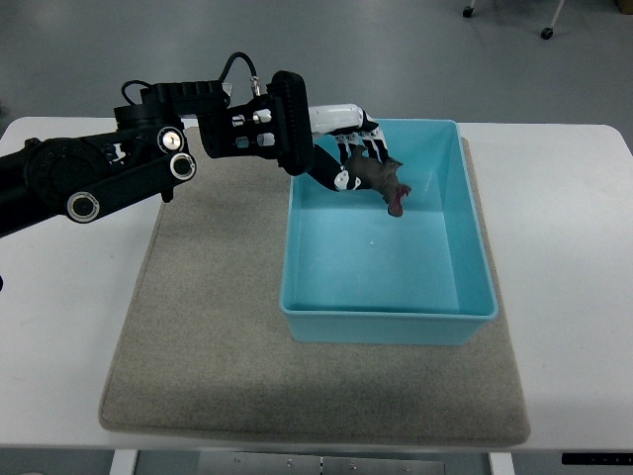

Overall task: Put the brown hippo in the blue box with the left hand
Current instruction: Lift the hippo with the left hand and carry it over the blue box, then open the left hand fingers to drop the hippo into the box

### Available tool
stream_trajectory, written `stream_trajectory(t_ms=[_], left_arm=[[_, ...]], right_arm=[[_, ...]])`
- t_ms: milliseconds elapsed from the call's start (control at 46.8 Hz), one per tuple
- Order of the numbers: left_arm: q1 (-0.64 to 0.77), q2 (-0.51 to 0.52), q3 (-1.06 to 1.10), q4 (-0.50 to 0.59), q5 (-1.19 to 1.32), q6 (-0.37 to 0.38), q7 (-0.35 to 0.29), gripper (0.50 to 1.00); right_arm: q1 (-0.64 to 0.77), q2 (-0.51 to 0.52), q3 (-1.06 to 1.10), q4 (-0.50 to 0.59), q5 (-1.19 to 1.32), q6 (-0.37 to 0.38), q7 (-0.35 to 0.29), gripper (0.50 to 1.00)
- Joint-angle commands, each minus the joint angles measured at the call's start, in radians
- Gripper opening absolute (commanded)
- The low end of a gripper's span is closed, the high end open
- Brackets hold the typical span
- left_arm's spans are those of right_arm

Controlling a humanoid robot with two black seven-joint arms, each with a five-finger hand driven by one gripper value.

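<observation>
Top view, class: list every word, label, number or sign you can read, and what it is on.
None can be read. The blue box, brown hippo, grey mat and white table show no print. The left robot hand bears only white patterning, no letters.

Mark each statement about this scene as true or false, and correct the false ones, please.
1. The left hand is holding the brown hippo. True.
2. The hippo is over the blue box. True.
3. The blue box stands directly on the white table. False: it stands on a grey mat that lies on the table.
4. The robot's right hand is reaching into the box. False: no right arm is in view.
5. The box already holds several other toys. False: its floor looks bare.
</observation>
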Motion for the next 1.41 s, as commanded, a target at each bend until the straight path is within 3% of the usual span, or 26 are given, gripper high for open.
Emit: stream_trajectory(t_ms=[0, 683, 811, 854, 982, 1388], left_arm=[[0.003, -0.011, 0.033, 0.001, 0.001, 0.005, 0.000, 0.500], [0.072, -0.052, 0.051, 0.010, 0.009, 0.015, -0.001, 0.500], [0.080, -0.052, 0.050, 0.010, 0.009, 0.031, -0.001, 0.670], [0.088, -0.054, 0.050, 0.010, 0.009, 0.045, -0.003, 0.752], [0.104, -0.054, 0.050, 0.012, 0.007, 0.089, -0.003, 0.934], [0.109, -0.048, 0.019, 0.012, -0.025, 0.106, -0.003, 0.964]], right_arm=[[0.000, 0.000, 0.000, 0.000, 0.000, 0.000, 0.000, 0.936], [0.000, 0.000, 0.000, 0.000, 0.000, 0.000, 0.000, 0.936], [0.000, 0.000, 0.000, 0.000, 0.000, 0.000, 0.000, 0.936], [0.000, 0.000, 0.000, 0.000, 0.000, 0.000, 0.000, 0.936], [0.000, 0.000, 0.000, 0.000, 0.000, 0.000, 0.000, 0.936], [0.000, 0.000, 0.000, 0.000, 0.000, 0.000, 0.000, 0.936]])
